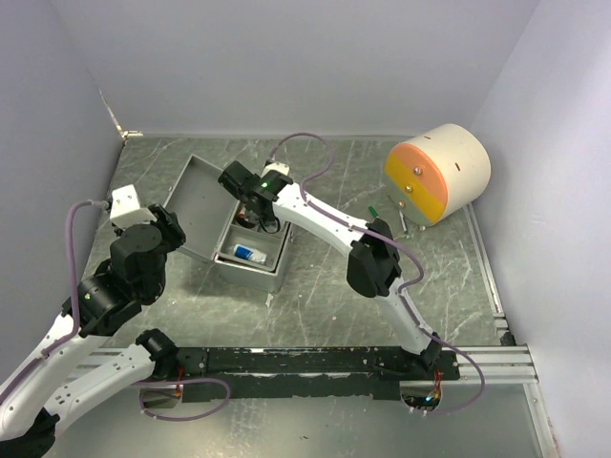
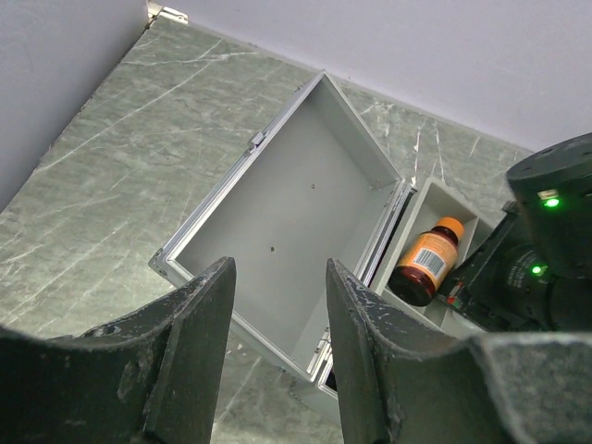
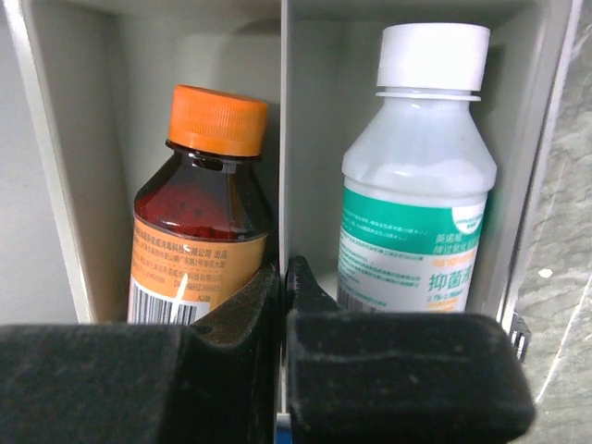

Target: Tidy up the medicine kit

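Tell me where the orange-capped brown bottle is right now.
In the right wrist view the brown bottle sits in the left compartment of the medicine kit, a divider between it and the white bottle, the shut right gripper close in front.

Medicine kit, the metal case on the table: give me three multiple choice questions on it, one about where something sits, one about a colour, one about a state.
1. In the right wrist view, where is the dark brown bottle relative to the white plastic bottle with the green label?
A. Same compartment
B. Compartment to its left
C. Outside the case

2. What colour is the brown bottle's cap?
A. Blue
B. White
C. Orange

3. How is the lid of the silvery-grey rectangular metal medicine kit?
A. Open, laid back
B. Shut
C. Taken off

1 B: a divider stands between them.
2 C: the cap shows orange.
3 A: the left wrist view looks into the opened lid.
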Robot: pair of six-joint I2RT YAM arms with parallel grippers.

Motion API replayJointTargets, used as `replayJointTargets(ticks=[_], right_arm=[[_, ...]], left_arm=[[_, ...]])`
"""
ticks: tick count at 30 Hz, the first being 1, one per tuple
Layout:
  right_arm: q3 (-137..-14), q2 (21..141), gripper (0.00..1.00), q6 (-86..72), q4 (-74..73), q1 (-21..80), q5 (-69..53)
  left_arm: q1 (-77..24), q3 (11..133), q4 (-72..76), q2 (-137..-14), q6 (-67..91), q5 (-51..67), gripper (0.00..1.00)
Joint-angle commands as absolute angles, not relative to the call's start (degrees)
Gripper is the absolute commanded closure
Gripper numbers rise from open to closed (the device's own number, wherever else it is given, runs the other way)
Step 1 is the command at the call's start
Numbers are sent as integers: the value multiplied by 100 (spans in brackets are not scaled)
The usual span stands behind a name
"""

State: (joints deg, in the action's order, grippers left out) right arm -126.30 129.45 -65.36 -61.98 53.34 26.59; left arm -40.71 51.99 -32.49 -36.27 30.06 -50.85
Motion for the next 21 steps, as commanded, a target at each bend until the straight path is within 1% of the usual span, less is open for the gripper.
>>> replayJointTargets(ticks=[1,15,21], right_arm=[[-12948,13183,100,-6761,-6243,5364,2970],[-13073,13393,100,-6779,-6413,5365,3259],[-13207,13481,100,-6525,-6491,5365,3386]], left_arm=[[-4090,5153,-3243,-3647,3041,-5229,45],[-4096,5147,-3243,-3691,3032,-5212,45],[-4092,5146,-3237,-3691,3032,-5197,45]])
